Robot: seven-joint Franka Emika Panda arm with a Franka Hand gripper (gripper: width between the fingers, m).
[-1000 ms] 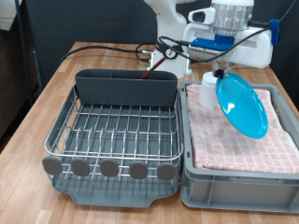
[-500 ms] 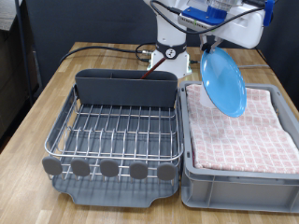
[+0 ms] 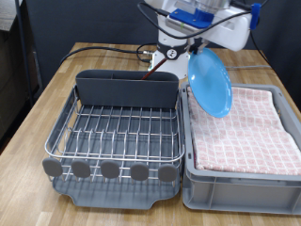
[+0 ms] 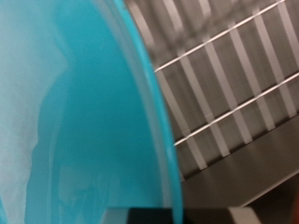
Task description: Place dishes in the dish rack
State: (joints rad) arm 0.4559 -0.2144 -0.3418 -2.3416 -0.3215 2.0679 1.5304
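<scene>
My gripper point(image 3: 200, 47) is shut on the top rim of the round light-blue plate point(image 3: 209, 83). It holds the plate on edge in the air, over the left part of the tub, just right of the dish rack point(image 3: 113, 132) in the exterior view. The rack's wire grid point(image 3: 118, 127) and grey utensil box point(image 3: 127, 89) hold no dishes that I can see. In the wrist view the plate point(image 4: 75, 112) fills most of the picture, with the wire grid point(image 4: 234, 84) beyond it. The white cup is out of view, and the wooden spoon stands in the utensil box.
A grey tub point(image 3: 235, 179) lined with pink checked cloth point(image 3: 249, 127) stands right of the rack. Black cables point(image 3: 103, 49) lie on the wooden table point(image 3: 38, 113) behind the rack, near the robot base point(image 3: 169, 52).
The plate has been lifted off the pink cloth in the tub and carried up and to the exterior view's left, towards the rack.
</scene>
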